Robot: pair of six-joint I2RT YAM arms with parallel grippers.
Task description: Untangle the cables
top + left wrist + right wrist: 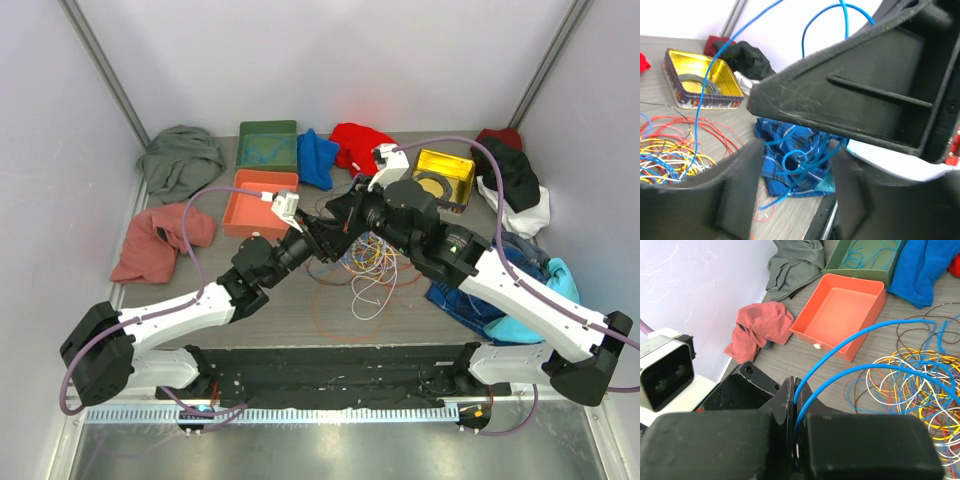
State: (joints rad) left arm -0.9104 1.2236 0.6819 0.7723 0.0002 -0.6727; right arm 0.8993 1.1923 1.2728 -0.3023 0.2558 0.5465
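From the top, the two arms meet over the middle of the table (pixel 300 312), with the left gripper (pixel 318 238) and the right gripper (pixel 338 215) close to each other, just above the left edge of the cables (pixel 372 265). The cables lie in a loose coloured heap between an orange tray (pixel 250 212) and a yellow tin (pixel 445 176). In the left wrist view, the fingers of the left gripper (pixel 796 170) stand well apart and grip nothing. A blue cable (pixel 803 42) makes a small loop in the gap between them, over a blue checked cloth (pixel 782 132), and rises past the black body of the other arm. In the right wrist view, the right gripper (pixel 793 395) is closed tight, with the blue cable (pixel 865 331) pinched between its fingers. From there two blue strands bend out to the heap on the right
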